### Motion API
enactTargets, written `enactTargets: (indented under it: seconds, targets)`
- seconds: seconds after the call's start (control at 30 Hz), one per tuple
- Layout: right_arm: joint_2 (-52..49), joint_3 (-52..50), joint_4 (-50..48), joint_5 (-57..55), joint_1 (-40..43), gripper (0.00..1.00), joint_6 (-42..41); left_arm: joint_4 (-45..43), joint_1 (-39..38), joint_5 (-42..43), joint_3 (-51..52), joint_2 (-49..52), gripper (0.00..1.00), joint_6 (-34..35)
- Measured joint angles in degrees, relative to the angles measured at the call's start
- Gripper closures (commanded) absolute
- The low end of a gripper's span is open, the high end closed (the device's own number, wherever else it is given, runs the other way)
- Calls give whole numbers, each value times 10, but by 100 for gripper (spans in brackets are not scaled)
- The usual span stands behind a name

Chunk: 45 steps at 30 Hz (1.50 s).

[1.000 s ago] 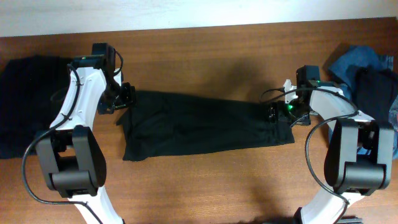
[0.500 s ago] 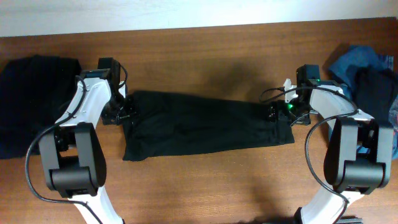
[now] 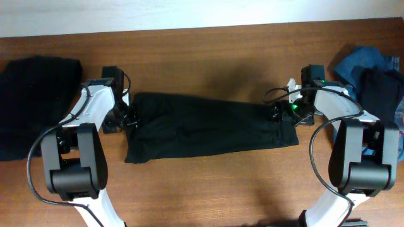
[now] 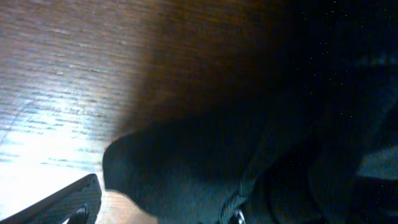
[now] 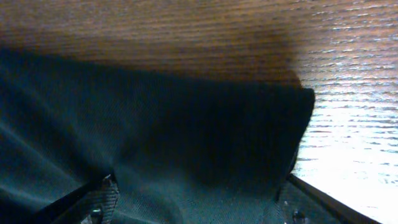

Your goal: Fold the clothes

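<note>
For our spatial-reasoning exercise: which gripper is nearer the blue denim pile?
Right. The right gripper is at the end of the black garment nearest the blue denim pile; the left gripper is at its opposite end.

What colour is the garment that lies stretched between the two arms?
Plain black, with no pattern visible. The overhead view shows the garment best.

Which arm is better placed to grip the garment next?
Probably right: both its fingers straddle a corner of the black garment; only one left finger shows, off the fabric.
</note>
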<state>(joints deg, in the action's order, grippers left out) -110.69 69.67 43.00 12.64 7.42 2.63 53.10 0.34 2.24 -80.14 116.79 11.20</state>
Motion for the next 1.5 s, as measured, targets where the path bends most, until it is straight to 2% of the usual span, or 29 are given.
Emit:
enactTargets:
  seconds: [0.23,0.5,0.57,0.67,0.8,0.97,1.1,1.2,1.5]
  targets:
    - [-4,2,-3,51,-1,25,4,-19,2,16,15,-5,1,0]
    - [-7,2,0,77,-20,28,4,-33,2,21,17,-5,1,0]
    - [-8,2,0,80,-24,35,5,-33,2,21,17,-5,1,0]
    - [-11,2,0,85,-27,50,4,-33,2,24,14,-5,1,0]
    - [-15,1,0,93,-27,63,5,-31,1,42,1,-4,1,0]
    - [-20,-3,-2,100,-28,91,4,-12,1,55,-32,-4,1,0]
    - [-20,-3,-2,98,-28,96,3,11,1,60,-69,-4,1,0]
    - [-21,0,4,97,-26,96,3,20,1,62,-90,-7,1,0]
    - [-49,91,125,74,39,96,7,24,1,62,-97,-23,1,0]
